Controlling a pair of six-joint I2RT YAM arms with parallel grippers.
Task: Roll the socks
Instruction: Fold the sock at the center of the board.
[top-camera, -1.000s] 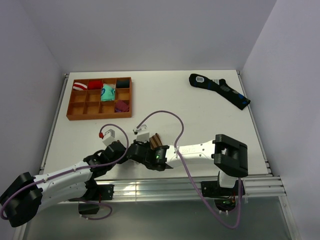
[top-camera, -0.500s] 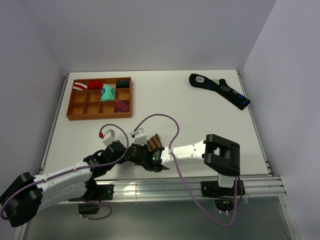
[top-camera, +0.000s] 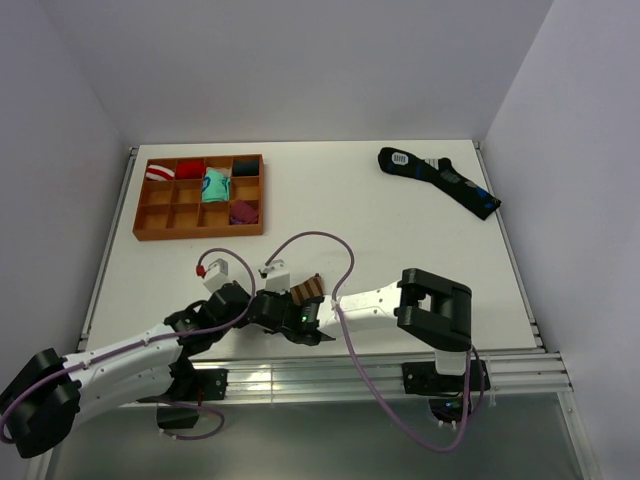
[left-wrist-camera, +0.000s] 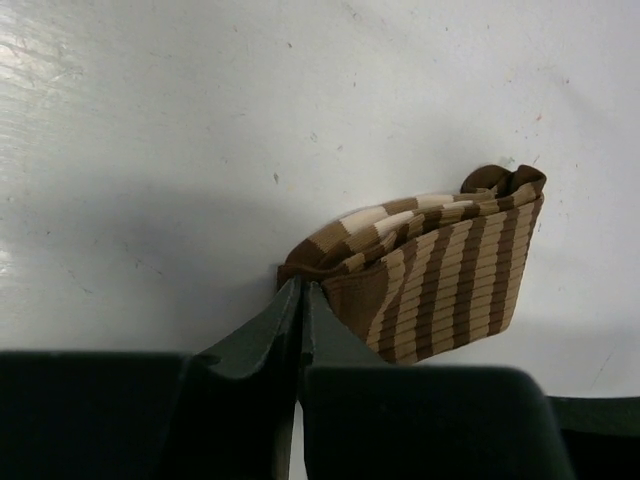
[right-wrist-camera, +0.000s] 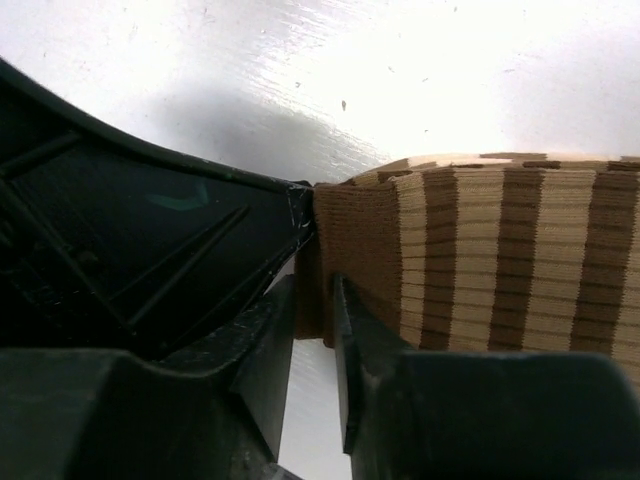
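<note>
Where the tabletop nears its front edge: folded brown-and-cream striped socks. Left tool pressed together, tip touching their brown edge. Right tool narrowly spread, that edge between its fingers.

The socks were brown with cream stripes. The surface was white, the tray orange-brown, and the far sock black with blue marks and a white label.

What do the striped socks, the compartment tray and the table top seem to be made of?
Socks: knitted yarn, matte; fine ribs show across the brown and cream stripes.
Tray: probably wood or wood-coloured plastic, orange-brown, thin dividers.
Table top: hard white board, slightly glossy, with glare and small scuffs; material unclear.
</note>
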